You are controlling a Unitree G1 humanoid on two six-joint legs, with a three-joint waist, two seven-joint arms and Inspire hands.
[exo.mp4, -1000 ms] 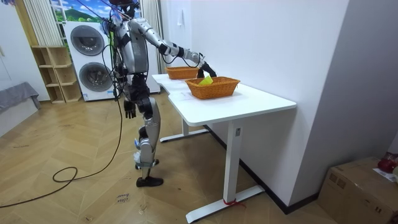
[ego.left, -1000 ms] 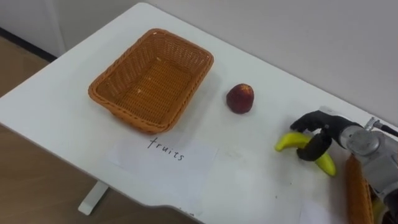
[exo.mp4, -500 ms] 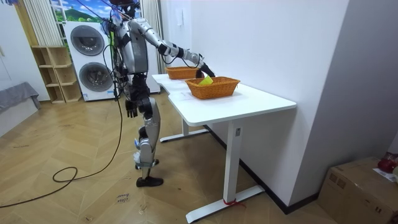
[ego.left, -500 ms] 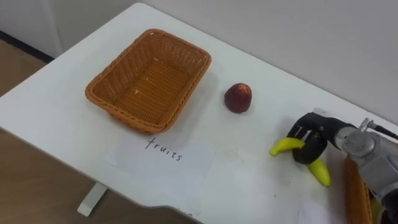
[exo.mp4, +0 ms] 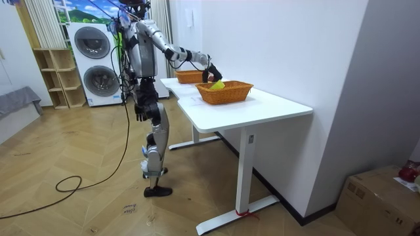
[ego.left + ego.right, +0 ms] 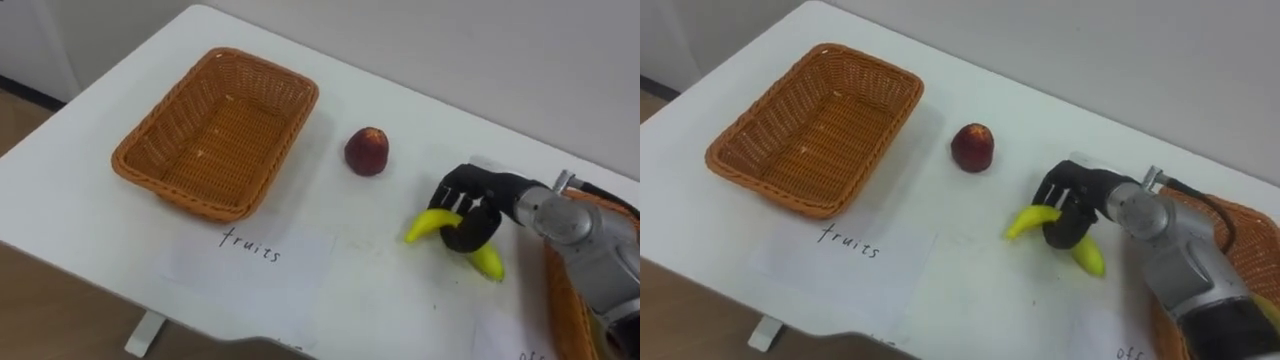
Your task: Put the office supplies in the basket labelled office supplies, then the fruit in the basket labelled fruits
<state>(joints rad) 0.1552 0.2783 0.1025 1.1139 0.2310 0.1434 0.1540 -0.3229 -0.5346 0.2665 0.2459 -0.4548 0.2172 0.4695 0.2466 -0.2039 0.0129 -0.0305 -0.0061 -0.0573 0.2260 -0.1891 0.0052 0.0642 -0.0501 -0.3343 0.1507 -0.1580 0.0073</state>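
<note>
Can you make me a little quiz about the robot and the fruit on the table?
1. Pick one: what does the right hand hold? A the banana; B a pen; C a cup.
2. True or false: the red fruit is already inside the basket on the left.
3. Fill in the gap: the basket on the left has ____ in it.

Key: 1 A. 2 False, it lies on the table between the basket and the banana. 3 nothing.
</note>
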